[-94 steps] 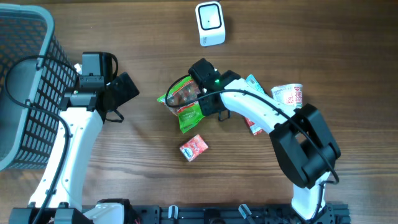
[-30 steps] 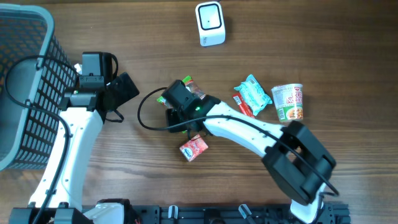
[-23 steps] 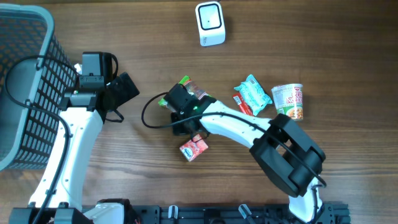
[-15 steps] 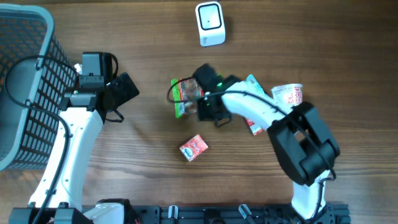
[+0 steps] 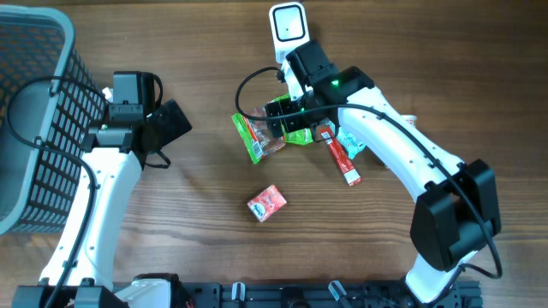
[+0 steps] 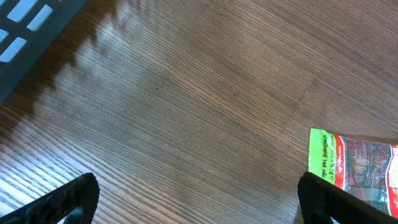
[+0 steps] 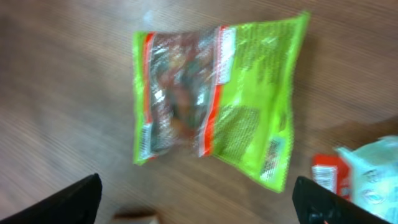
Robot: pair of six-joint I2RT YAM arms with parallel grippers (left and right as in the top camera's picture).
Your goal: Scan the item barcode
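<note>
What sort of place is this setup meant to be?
Probably a mock shop checkout laid out on a wooden table: it has a white barcode scanner, a dark mesh basket and a green snack packet.

Matt brown wood-grain table (image 6: pixel 186 93) with fine straight lines, crinkled glossy green plastic snack packet (image 7: pixel 214 93) with a clear shiny window, smooth white plastic scanner (image 5: pixel 288 30), dark plastic mesh basket (image 5: pixel 51 128) at left, glossy red pouch (image 5: pixel 266 204)

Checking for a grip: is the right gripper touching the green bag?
Apart. Right wrist view: green bag lies clear of the right gripper, fingers spread.
</note>
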